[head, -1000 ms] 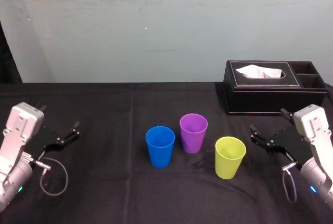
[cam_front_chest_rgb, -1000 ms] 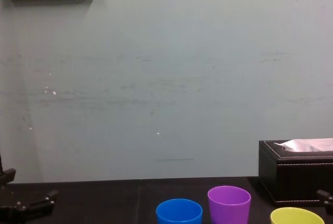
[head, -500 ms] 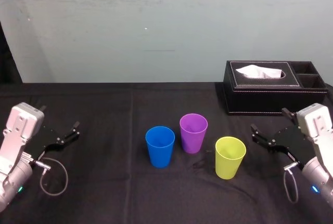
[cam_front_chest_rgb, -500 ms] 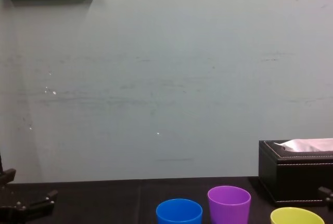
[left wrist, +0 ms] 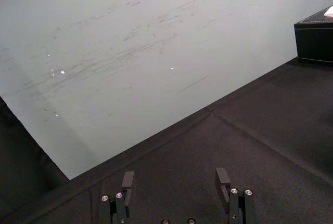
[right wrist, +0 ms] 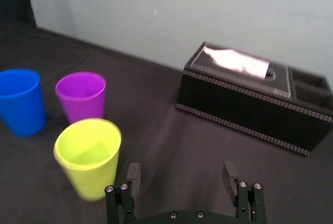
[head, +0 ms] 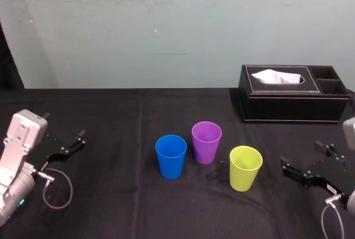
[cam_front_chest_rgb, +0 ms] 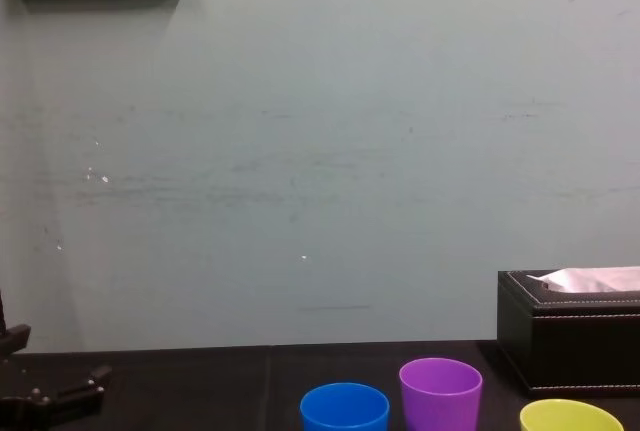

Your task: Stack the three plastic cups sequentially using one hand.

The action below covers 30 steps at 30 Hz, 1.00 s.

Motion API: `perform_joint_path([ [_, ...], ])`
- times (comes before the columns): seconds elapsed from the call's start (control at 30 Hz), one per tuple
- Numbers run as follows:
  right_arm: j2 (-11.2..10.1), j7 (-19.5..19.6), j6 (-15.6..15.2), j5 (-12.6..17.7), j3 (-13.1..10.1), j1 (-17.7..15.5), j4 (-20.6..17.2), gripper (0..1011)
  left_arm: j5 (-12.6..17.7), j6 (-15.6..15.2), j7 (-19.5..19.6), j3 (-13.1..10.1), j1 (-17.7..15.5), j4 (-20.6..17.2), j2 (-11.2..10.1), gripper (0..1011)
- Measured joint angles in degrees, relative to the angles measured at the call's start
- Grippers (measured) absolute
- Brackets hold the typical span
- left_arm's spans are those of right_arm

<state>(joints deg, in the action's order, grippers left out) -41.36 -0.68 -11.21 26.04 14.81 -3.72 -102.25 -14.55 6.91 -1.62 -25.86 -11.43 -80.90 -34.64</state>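
Three plastic cups stand upright in a loose row on the black cloth: blue, purple a little farther back, and yellow-green nearest the right arm. The right wrist view shows them as blue, purple and yellow-green. My right gripper hovers low to the right of the yellow-green cup, apart from it, open and empty. My left gripper rests parked at the far left, open over bare cloth.
A black tissue box with a white tissue stands at the back right, behind the right gripper. A pale wall closes off the table's far edge. A grey cable loops beside the left arm.
My right gripper has drawn back to the right and toward the table's near edge, farther from the yellow-green cup. The cups and the left arm have not moved.
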Motion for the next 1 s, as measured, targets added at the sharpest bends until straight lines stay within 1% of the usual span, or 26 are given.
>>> perform_joint_path([
  [0.07, -0.8, -0.3, -2.1, 1.1, -1.0, -1.3, -1.7, 1002, 0.0, 0.0, 0.0, 0.0, 0.0, 0.0, 0.0, 1000],
  [0.1, -1.3, -0.5, -3.8, 1.8, -1.7, -2.2, -3.0, 1002, 0.0, 0.0, 0.0, 0.0, 0.0, 0.0, 0.0, 1000],
  [0.2, -2.0, -0.9, -6.4, 2.7, -2.7, -3.5, -4.9, 1002, 0.0, 0.0, 0.0, 0.0, 0.0, 0.0, 0.0, 1000],
  [0.23, -2.4, -1.3, -8.0, 3.3, -3.1, -4.1, -5.8, 1002, 0.0, 0.0, 0.0, 0.0, 0.0, 0.0, 0.0, 1000],
  [0.4, -3.0, -2.8, -12.5, 5.0, -3.8, -5.0, -8.0, 1002, 0.0, 0.0, 0.0, 0.0, 0.0, 0.0, 0.0, 1000],
  [0.43, -3.1, -3.6, -14.2, 5.8, -4.0, -5.1, -8.6, 1002, 0.0, 0.0, 0.0, 0.0, 0.0, 0.0, 0.0, 1000],
  [0.47, -3.1, -3.9, -15.0, 6.2, -4.0, -5.1, -8.9, 1002, 0.0, 0.0, 0.0, 0.0, 0.0, 0.0, 0.0, 1000],
  [0.5, -3.1, -4.5, -16.4, 6.8, -4.1, -5.2, -9.5, 1002, 0.0, 0.0, 0.0, 0.0, 0.0, 0.0, 0.0, 1000],
  [0.63, -2.8, -5.6, -18.9, 7.6, -4.0, -5.3, -10.8, 1002, 0.0, 0.0, 0.0, 0.0, 0.0, 0.0, 0.0, 1000],
  [0.8, -1.8, -6.4, -20.2, 7.6, -3.1, -4.9, -11.5, 1002, 0.0, 0.0, 0.0, 0.0, 0.0, 0.0, 0.0, 1000],
  [0.97, -0.3, -6.5, -20.7, 6.0, -1.4, -3.6, -10.9, 1002, 0.0, 0.0, 0.0, 0.0, 0.0, 0.0, 0.0, 1000],
  [1.0, 0.3, -6.5, -20.7, 5.4, -0.8, -3.0, -10.4, 1002, 0.0, 0.0, 0.0, 0.0, 0.0, 0.0, 0.0, 1000],
])
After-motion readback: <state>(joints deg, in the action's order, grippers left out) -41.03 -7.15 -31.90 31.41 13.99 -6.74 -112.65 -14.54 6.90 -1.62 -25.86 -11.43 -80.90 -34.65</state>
